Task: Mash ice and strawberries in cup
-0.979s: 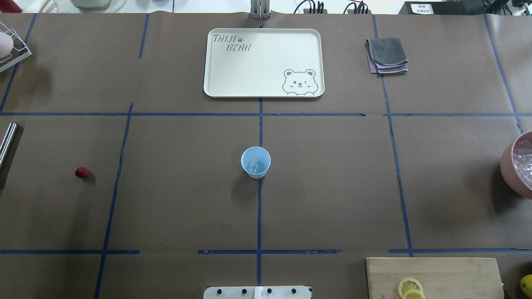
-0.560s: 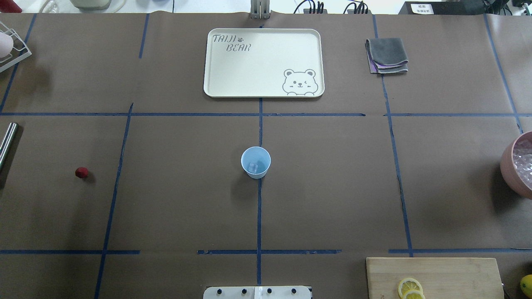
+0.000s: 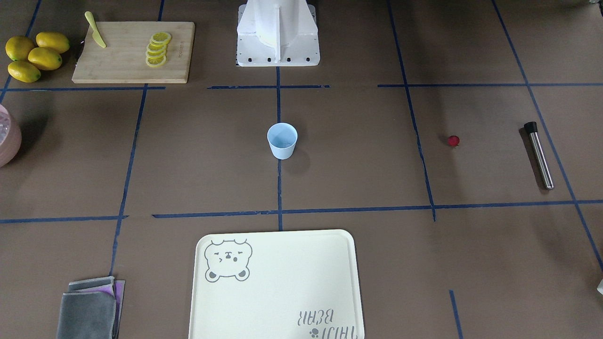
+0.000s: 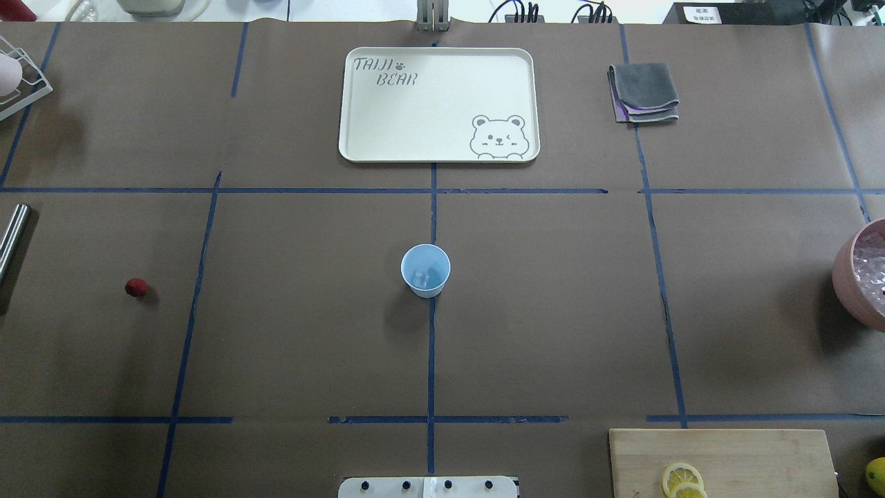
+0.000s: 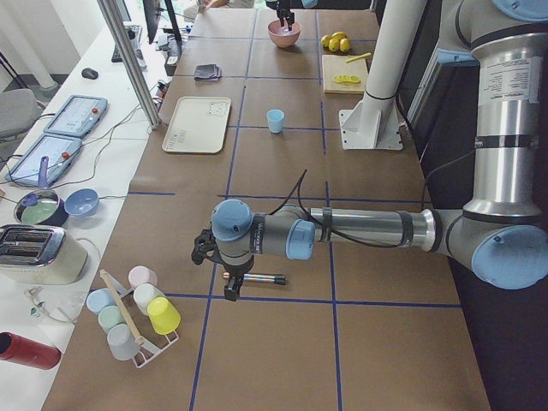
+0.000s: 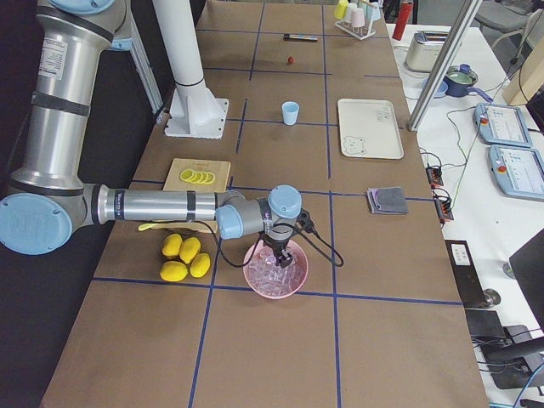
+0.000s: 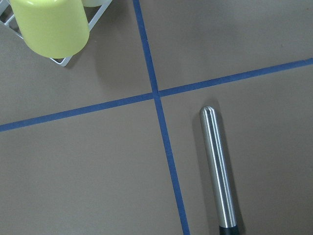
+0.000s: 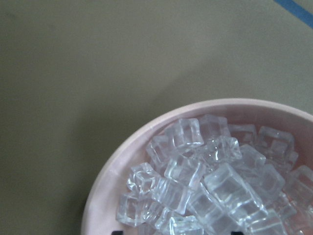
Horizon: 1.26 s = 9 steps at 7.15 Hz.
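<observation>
On taped brown tbl: cup, tray.

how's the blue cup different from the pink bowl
Size: the blue cup is small and tapered; the pink bowl is much wider and rounded.
Contents: the cup holds only a piece or so of ice; the bowl is heaped with ice cubes.
Place: the cup stands mid table; the bowl sits on the robot's right.
Both stand upright, open-topped.
</observation>
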{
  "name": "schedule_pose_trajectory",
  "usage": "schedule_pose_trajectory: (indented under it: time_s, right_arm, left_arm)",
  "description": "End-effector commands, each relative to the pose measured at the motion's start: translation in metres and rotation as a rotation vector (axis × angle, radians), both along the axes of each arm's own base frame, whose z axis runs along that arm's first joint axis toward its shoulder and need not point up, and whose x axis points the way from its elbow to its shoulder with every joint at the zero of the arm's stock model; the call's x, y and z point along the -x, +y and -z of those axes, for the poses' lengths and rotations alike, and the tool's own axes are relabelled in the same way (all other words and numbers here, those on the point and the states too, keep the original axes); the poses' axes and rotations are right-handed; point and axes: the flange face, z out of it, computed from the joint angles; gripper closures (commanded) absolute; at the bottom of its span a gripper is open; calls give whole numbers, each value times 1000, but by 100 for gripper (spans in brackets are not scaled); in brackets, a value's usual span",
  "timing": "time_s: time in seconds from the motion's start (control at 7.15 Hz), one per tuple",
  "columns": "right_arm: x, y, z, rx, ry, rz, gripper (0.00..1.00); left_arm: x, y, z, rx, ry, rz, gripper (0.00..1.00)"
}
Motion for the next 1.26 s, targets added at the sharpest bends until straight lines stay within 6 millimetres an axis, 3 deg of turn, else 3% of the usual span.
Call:
schedule_pose_trajectory:
  time_s: [0.0,0.56,0.7,0.84,1.12]
  right_arm:
    - [3,5,-8,10,26,11,22]
    - [5,11,-22,29,52,22,31]
    - [5,10,-21,23,55,22,59]
    - [6,7,-18,19,52,21,79]
    - [8,4,-11,6,45,20,96]
  left_arm:
    - [0,0,0,-1,0,0,0]
    - [0,0,0,-2,0,-1,0]
    - [0,0,0,-2,0,-1,0]
    - [0,0,0,-3,0,-2,0]
    - [0,0,0,-1,0,-1,0]
